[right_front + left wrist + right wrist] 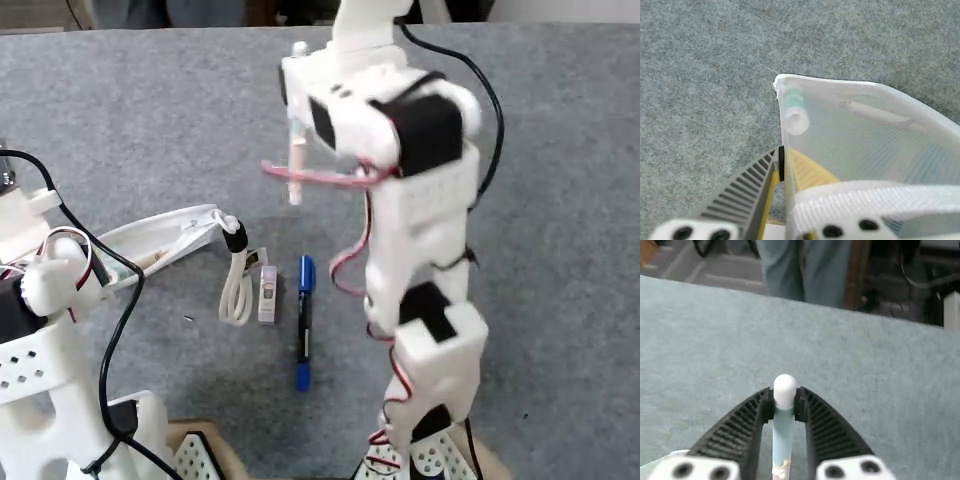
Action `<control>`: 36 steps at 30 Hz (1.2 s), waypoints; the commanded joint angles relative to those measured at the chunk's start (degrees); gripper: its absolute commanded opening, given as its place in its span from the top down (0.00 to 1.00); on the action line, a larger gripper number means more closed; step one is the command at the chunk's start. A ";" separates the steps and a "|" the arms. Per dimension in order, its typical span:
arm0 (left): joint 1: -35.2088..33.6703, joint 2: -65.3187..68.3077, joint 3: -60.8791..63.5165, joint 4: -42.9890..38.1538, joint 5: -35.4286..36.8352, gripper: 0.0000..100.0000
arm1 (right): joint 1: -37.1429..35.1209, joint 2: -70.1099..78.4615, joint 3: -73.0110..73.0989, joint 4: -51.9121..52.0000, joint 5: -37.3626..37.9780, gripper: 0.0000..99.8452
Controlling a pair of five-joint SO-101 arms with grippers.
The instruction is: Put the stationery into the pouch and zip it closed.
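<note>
A translucent mesh pouch (165,238) lies slanted at the left of the grey table, and my left gripper (105,265) is shut on one edge of it. In the left wrist view the pouch (865,135) hangs from my left gripper (781,162), with a white-capped green item (794,114) inside. Raised over the table's middle, my right gripper (297,105) is shut on a pale pen (295,165) that hangs upright. The right wrist view has that pen (784,390), with its white rounded end, clamped in my right gripper (785,402). A blue pen (304,322) and a small white stationery piece (267,292) lie on the table.
A coiled white cable with a black tie lies at the pouch's end, next to the white piece. Red wires (315,178) dangle from the right arm. A person's legs (785,265) stand beyond the table's far edge.
</note>
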 commanded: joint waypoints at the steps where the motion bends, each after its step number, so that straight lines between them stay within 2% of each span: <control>1: -0.57 0.18 0.40 -1.41 0.35 0.97 | -5.45 -7.43 -2.33 0.26 0.44 0.99; 11: -0.48 0.18 0.48 -1.41 0.35 0.97 | -21.10 -12.09 -2.68 -3.52 0.88 0.99; 19: -0.40 0.18 0.48 -1.32 0.35 0.97 | -26.55 -12.26 -4.09 -10.55 0.97 0.99; 25: -0.40 0.18 0.48 -1.32 0.35 0.97 | -29.98 -11.91 -9.01 -10.55 0.97 0.99; 36: -0.22 0.18 0.75 -1.05 0.18 0.97 | -34.11 -11.65 -3.56 -10.37 0.97 0.99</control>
